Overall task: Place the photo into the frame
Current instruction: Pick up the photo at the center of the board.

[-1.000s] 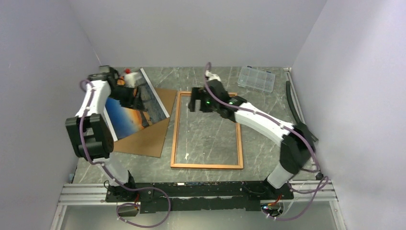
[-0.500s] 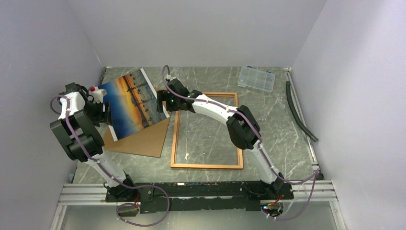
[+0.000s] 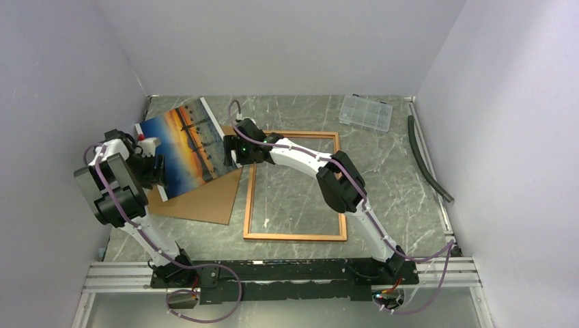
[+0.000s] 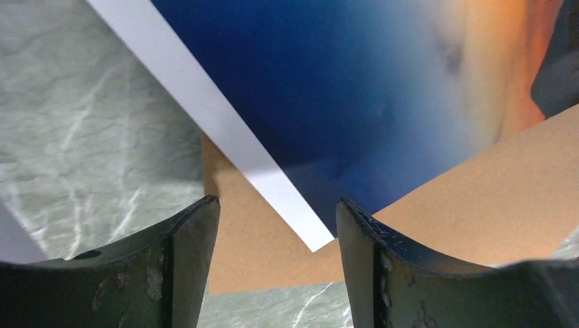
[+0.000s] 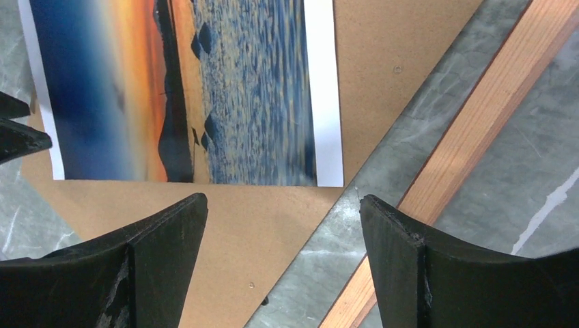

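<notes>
Glossy, one rectangular photo [image 3: 184, 147] is lying across one matte brown board [image 3: 205, 199] beside one thin wooden frame [image 3: 295, 237], left gripper [image 4: 276, 205] and right gripper [image 5: 283, 199] gaping, empty.

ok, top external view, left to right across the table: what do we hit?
photo → frame → clear compartment box → black hose. The brown backing board lies under the photo and overlaps it, so it is left out of the order.

One photo [image 3: 183, 145], one frame [image 3: 295, 237], one board [image 3: 205, 199], one box [image 3: 366, 112].
</notes>
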### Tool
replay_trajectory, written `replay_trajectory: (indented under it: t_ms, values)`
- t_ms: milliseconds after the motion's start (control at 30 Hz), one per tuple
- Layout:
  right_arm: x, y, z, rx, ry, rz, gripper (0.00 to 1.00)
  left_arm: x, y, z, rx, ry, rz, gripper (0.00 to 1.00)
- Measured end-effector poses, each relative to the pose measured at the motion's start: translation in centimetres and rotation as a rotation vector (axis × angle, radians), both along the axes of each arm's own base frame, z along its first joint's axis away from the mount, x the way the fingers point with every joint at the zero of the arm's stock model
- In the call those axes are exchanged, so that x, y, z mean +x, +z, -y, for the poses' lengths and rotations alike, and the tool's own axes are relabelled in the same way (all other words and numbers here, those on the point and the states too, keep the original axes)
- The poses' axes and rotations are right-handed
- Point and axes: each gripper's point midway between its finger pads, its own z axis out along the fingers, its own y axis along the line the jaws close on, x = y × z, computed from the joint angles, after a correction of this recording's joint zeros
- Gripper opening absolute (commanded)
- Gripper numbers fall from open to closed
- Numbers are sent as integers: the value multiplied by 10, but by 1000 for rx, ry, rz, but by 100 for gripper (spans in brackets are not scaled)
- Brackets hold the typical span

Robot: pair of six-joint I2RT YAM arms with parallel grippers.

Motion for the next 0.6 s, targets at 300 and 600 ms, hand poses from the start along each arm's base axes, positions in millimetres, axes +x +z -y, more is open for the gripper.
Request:
replay_trajectory:
  t_ms: [300, 600]
  values:
    - [0, -18, 11, -40, -42, -13, 86, -4, -17, 5, 6, -33, -34, 60]
    - [-2, -27, 16, -57, -66, -23, 83, -4, -21, 7, 78, -83, -35, 56]
